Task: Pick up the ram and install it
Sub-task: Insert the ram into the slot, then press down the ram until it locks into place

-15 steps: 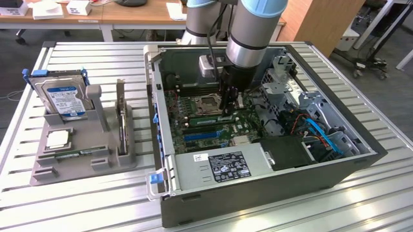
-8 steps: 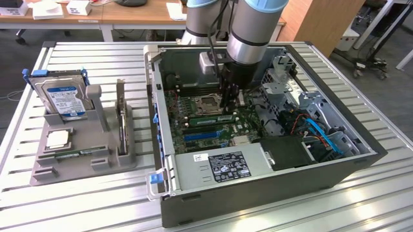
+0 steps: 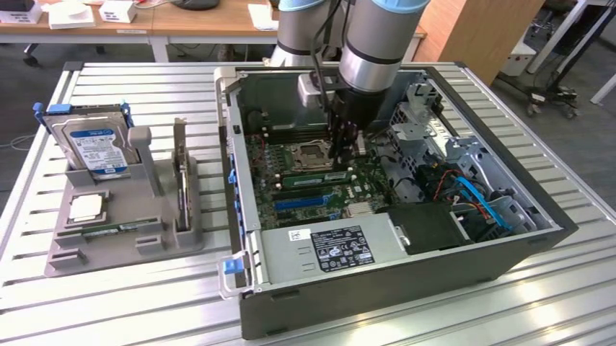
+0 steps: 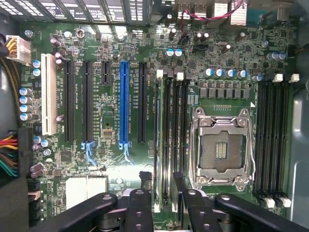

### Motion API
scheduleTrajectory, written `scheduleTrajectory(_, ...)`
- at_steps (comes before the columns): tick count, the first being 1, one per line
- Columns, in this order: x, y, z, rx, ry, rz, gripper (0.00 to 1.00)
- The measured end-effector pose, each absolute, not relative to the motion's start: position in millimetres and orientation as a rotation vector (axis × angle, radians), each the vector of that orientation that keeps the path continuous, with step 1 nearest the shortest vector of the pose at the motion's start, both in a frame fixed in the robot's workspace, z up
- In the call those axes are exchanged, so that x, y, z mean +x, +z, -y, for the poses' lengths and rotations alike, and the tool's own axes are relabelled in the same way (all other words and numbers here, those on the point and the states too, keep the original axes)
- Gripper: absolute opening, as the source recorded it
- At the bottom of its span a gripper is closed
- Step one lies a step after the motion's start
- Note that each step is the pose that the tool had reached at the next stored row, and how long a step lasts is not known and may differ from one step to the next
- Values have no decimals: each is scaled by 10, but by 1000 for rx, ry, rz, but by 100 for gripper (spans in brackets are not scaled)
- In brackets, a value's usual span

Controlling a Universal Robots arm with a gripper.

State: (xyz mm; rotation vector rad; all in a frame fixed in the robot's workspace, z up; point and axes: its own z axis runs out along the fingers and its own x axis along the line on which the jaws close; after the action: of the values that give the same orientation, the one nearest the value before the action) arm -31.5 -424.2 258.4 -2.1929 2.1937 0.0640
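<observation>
The ram (image 3: 313, 175), a long thin green stick, stands on edge in a memory slot beside the empty CPU socket (image 3: 313, 153) inside the open computer case (image 3: 385, 288). In the wrist view the ram (image 4: 157, 135) shows edge-on as a pale line in the slot farthest from the socket (image 4: 221, 147). My gripper (image 3: 344, 155) hangs straight down into the case just above the ram. Its black fingers (image 4: 145, 186) stand apart, one on each side of the stick's near end, so the gripper (image 4: 161, 182) is open and holds nothing.
A grey holder (image 3: 125, 245) on the exterior view's left carries a blue-labelled hard drive (image 3: 97, 148), an upright expansion card (image 3: 180, 173), a square chip (image 3: 85, 209) and a thin green strip (image 3: 117, 231). Cables (image 3: 481, 202) and drive cages crowd the case's right.
</observation>
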Motion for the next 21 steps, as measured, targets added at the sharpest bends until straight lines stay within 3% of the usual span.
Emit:
scheduleTrajectory(15,-315,2591,4242,-2193,64,-2194,28)
scheduleTrajectory(17,-315,2591,4242,-2193,64,-2194,16)
scheduleTrajectory(21,-315,2591,4242,-2193,64,-2194,9)
